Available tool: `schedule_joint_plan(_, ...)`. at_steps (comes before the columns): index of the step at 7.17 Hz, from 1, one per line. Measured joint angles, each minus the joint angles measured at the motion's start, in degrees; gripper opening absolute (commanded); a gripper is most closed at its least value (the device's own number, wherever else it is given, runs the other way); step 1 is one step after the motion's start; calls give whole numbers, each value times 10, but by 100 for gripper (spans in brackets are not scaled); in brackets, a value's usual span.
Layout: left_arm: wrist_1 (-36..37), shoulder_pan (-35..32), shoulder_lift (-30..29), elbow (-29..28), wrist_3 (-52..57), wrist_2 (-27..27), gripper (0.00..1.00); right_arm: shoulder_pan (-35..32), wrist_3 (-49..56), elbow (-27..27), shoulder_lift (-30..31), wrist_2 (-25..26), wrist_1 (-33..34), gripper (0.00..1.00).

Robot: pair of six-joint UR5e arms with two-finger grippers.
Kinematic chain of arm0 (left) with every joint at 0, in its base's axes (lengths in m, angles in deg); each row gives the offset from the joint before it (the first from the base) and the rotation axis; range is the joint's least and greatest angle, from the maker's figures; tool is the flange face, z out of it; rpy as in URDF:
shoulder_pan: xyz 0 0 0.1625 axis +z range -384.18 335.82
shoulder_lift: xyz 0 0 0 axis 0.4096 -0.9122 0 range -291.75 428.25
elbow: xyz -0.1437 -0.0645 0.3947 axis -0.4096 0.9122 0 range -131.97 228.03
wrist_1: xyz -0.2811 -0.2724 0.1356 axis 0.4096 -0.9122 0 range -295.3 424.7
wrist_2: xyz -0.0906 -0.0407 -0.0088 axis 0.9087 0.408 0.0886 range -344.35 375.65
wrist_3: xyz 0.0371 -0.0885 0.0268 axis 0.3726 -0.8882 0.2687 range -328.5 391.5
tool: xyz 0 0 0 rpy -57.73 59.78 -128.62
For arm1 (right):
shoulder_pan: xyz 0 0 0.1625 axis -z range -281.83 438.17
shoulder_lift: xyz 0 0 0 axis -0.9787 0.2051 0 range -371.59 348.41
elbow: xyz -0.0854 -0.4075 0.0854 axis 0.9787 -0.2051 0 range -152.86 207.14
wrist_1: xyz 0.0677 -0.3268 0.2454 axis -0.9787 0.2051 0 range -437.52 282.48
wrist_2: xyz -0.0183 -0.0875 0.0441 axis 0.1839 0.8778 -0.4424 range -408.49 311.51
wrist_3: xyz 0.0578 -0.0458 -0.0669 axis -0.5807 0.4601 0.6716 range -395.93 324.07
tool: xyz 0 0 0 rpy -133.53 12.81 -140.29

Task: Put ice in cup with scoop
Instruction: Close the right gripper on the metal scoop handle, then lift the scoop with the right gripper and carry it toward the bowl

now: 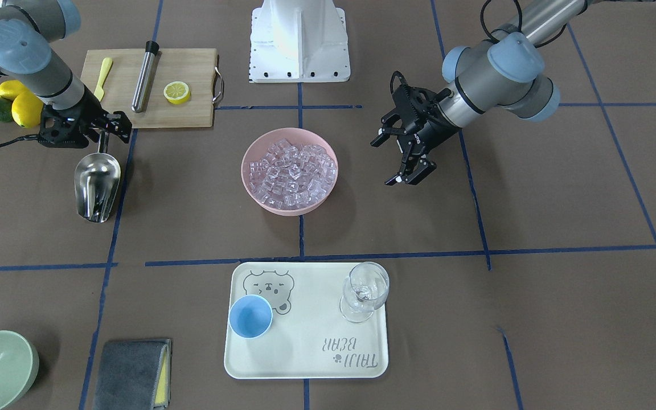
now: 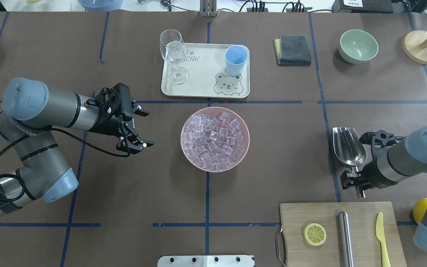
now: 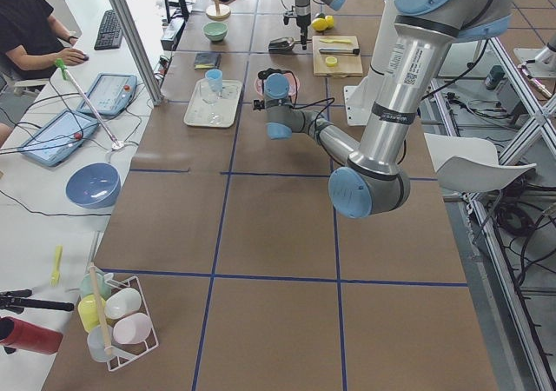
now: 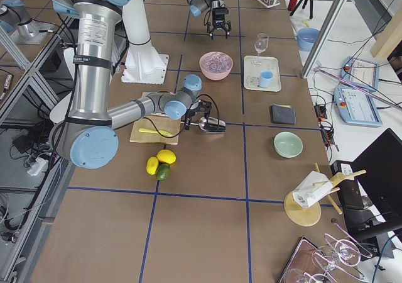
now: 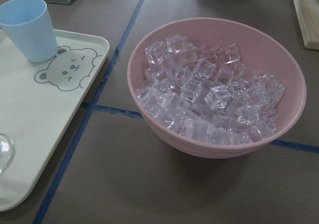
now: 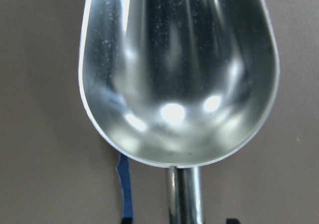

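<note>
the scoop (image 2: 348, 150) lies flat on the brown paper-covered surface (image 2: 124, 185), its hollow facing up and empty, well off to one side of the pink bowl (image 1: 289, 212). the right end effector (image 2: 355, 178) sits low over the thin rod handle. in the right wrist view its fingers appear to stand apart on either side of the rod without touching it.

the ice (image 2: 213, 141) is heaped in the pink bowl at the middle of the surface. the left end effector (image 2: 145, 127) hangs just beside that bowl on the other side, its fingers spread wide and holding nothing.

the cup (image 2: 235, 59) stands upright and empty on a cream bear-print tray (image 2: 202, 74) beyond the bowl, with a clear wine glass (image 2: 172, 52) at the tray's opposite end.

near the right arm a wooden cutting board (image 2: 361, 213) carries a lemon slice (image 2: 314, 234), a steel cylinder (image 2: 345, 237) and a yellow knife (image 2: 382, 237). a grey cloth (image 2: 294, 49) and a pale green bowl (image 2: 358, 46) sit past the tray.
</note>
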Motion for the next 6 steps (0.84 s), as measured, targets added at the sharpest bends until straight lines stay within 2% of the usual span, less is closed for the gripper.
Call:
schedule_joint_plan(2,0,0,1,-4,0,-1,100,-4,1,14,7,-3,0,0)
schedule_joint_plan(6,0,0,-1,-6,0,-1,100,-74,4,113,37,-12,0,0)
